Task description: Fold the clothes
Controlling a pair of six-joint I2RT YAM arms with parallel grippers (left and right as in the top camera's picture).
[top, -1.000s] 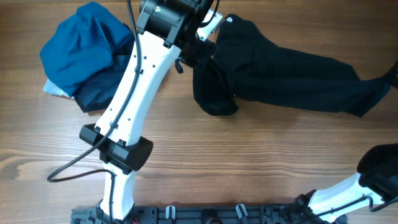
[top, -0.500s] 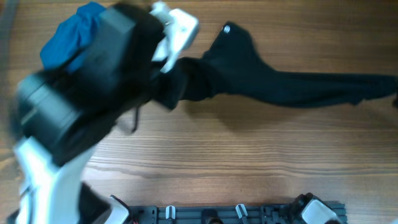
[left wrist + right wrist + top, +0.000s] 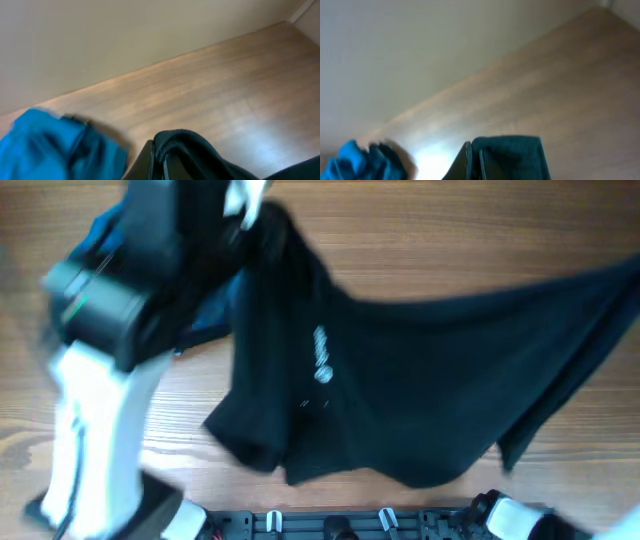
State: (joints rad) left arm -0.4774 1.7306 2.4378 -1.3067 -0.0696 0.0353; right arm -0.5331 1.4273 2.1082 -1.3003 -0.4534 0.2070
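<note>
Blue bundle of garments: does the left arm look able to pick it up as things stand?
Probably not. The bundle lies close by, but the left gripper is shut on the lifted black shirt, so it has no free grip.

The large black soft-fabric shirt (image 3: 430, 380) is plain black all over, broken only by a small white logo (image 3: 322, 356) with white lettering. The crumpled cloth bundle (image 3: 45, 147) is bright blue with navy folds. The wooden table (image 3: 450, 230) is warm brown with fine straight grain. The robot arm (image 3: 95, 410) is white with black joints. The smooth wall (image 3: 100, 40) is plain beige.
</note>
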